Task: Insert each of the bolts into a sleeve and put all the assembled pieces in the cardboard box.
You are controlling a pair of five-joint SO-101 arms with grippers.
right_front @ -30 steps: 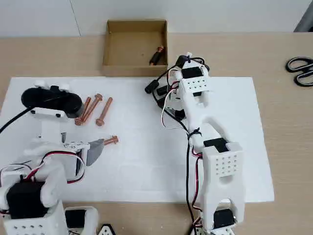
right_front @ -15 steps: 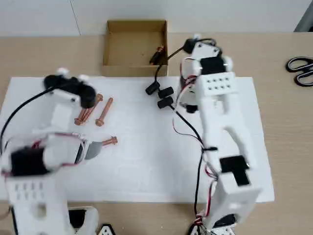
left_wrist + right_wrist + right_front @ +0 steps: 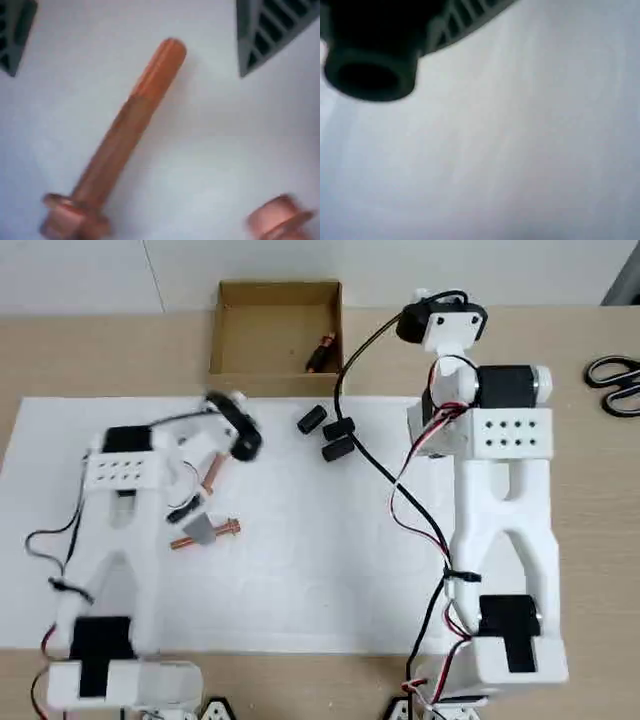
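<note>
On a wooden table [image 3: 580, 490] spread with a white sheet [image 3: 300, 580], with scissors [image 3: 615, 385] at one edge, we see the left gripper [image 3: 127, 65] hanging open-jawed over a copper bolt [image 3: 125, 130] that lies flat on the sheet between its fingertips. The right gripper [image 3: 425, 30] pinches a black sleeve [image 3: 370, 75] above the sheet. Three loose sleeves [image 3: 343, 428] lie beside the cardboard box [image 3: 218, 340], which holds one assembled piece [image 3: 320, 352].

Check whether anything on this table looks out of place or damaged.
Only the black-handled scissors stand out: they lie on the wooden table at its right edge, off the white sheet. Nothing looks damaged or spilled.
</note>
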